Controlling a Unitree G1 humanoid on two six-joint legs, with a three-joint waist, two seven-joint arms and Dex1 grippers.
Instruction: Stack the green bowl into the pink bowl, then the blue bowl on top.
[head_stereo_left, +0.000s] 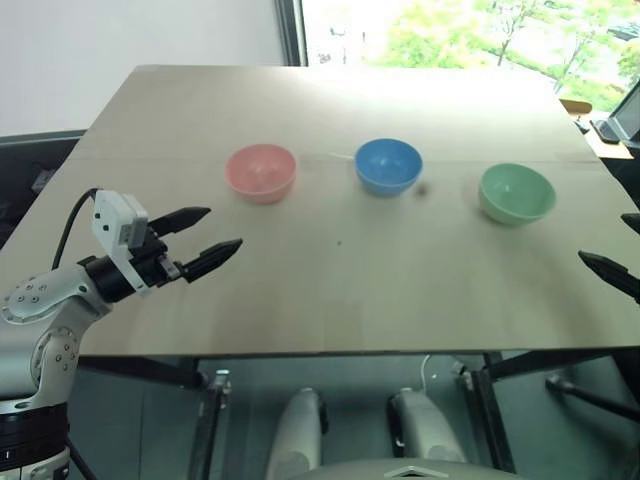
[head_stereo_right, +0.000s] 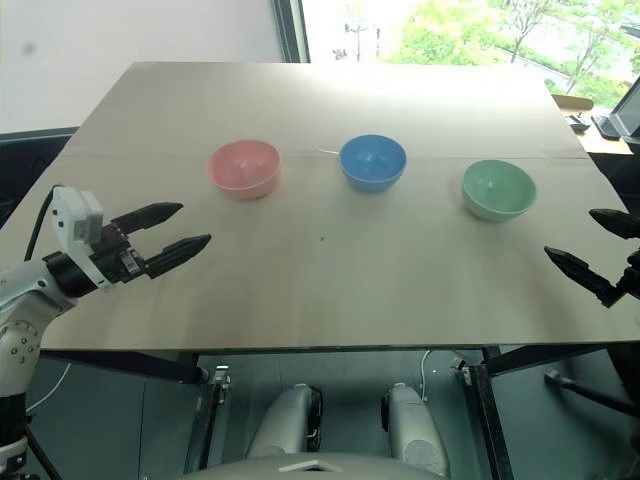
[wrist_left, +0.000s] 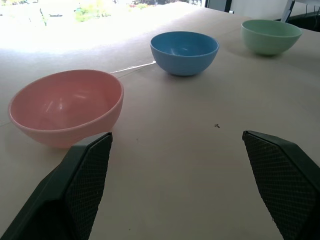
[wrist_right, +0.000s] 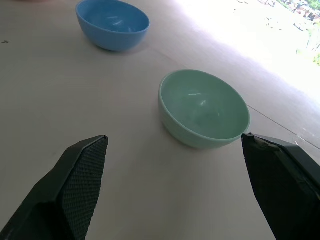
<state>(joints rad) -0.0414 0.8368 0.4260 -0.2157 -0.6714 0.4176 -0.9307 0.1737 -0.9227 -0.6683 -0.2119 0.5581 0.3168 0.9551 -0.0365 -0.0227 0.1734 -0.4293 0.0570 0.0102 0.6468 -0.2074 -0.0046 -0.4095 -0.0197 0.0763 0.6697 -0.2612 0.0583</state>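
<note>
Right wrist view: green bowl (wrist_right: 204, 110) sits empty just beyond the spread-open right tool (wrist_right: 175, 185).

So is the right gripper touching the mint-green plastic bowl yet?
Apart. In the right wrist view, bare tabletop lies between the open right gripper and the mint-green plastic bowl.

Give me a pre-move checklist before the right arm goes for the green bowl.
1. Right gripper open and empty: ok.
2. Green bowl upright, apart from the others, nothing inside: ok.
3. Pink bowl upright and empty, ready to receive: ok.
4. Blue bowl sits between them, in the carry path: not ok, lift over it.
5. Left gripper open, short of the pink bowl: ok.
6. Table bare between right gripper and green bowl: ok.
</note>
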